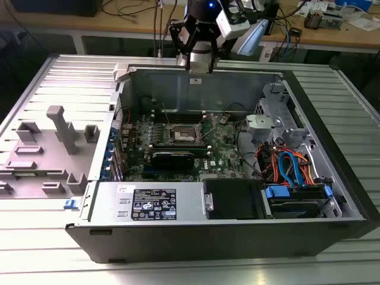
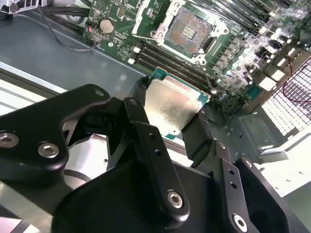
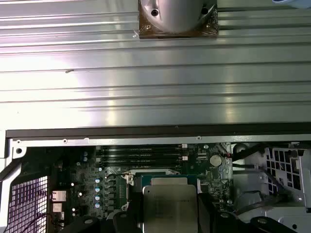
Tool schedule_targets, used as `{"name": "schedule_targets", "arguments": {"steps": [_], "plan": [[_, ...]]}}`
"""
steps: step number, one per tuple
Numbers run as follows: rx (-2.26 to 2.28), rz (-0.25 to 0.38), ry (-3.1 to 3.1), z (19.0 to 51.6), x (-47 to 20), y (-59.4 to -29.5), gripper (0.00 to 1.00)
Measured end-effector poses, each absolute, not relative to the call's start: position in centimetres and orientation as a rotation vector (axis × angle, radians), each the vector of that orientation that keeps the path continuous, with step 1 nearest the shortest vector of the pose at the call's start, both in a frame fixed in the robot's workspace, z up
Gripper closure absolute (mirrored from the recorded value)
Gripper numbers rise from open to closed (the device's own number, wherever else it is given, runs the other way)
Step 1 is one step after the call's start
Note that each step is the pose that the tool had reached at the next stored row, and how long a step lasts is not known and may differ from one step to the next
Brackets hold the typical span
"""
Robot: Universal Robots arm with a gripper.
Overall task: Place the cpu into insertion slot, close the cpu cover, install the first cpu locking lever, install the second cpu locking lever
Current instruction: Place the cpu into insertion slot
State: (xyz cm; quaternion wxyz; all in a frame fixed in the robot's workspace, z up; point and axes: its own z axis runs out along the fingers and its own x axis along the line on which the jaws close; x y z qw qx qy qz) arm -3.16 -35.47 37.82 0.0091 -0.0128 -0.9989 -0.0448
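In both wrist views my gripper [image 2: 171, 110] [image 3: 170, 216] is shut on the cpu [image 2: 170, 104] [image 3: 170, 204]. The cpu is a flat square chip with a dull silver top and a green edge, pinched by its two opposite sides between black fingers [image 2: 141, 94]. In the exterior view the gripper [image 1: 200, 65] hangs over the case's rear wall, above and behind the green motherboard [image 1: 222, 157]. The insertion slot [image 2: 187, 29] [image 1: 184, 135] lies open with its dark centre bare inside a silver rim. The cpu cover [image 2: 146, 12] looks folded back at the slot's side.
The open computer case [image 1: 332, 172] lies on a ribbed metal table. A black graphics card [image 1: 172, 157] and memory slots [image 2: 165, 56] flank the slot. A power supply [image 1: 151, 202] and a drive cage with blue cables [image 1: 291, 172] fill the front. A grey fixture [image 1: 56, 142] stands at the exterior view's left.
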Motion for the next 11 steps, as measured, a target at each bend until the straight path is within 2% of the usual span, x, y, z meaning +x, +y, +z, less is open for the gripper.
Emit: {"name": "schedule_targets", "arguments": {"steps": [11], "plan": [[-0.040,-0.140,-3.120,37.83,-3.16,-35.80,0.45]]}}
